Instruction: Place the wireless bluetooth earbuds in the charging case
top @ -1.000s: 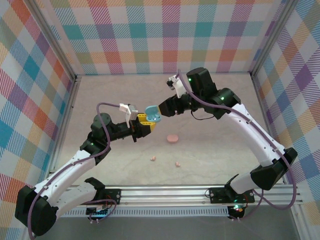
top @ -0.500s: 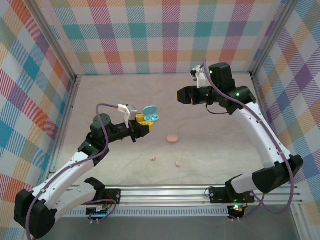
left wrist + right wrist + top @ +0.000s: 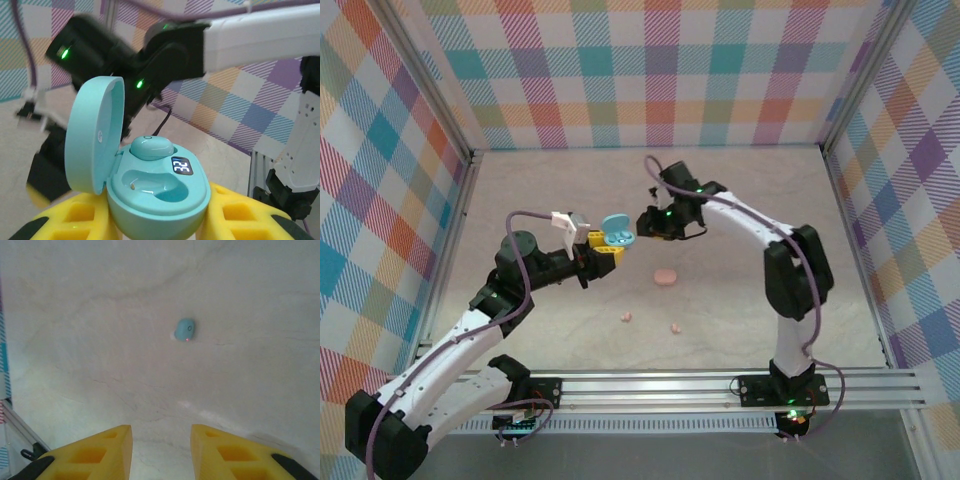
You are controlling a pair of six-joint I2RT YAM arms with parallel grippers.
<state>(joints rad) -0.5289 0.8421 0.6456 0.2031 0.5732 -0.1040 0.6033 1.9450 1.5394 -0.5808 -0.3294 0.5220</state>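
- On the pale marbled desk (image 3: 520,190) lie a round pink plastic case (image 3: 665,276), mid-desk, and two tiny pale pink buds (image 3: 627,317) near the front edge.
- The left gripper (image 3: 608,243), jaws clamped, holds the open light blue disc-shaped charging case (image 3: 155,195) aloft.
- The right gripper (image 3: 161,434), jaws apart and empty, hovers over a loose light blue bud (image 3: 186,330) on the desk.
- One seated light blue bud (image 3: 151,147) fills a socket; the other is empty.

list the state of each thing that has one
blue charging case, lid open, gripped by the left end effector
blue earbud, seated in the case's far slot; near slot empty
second blue earbud, loose on the table
pink case, shut, on the table
two pink earbuds, loose on the table
right end effector, open, empty
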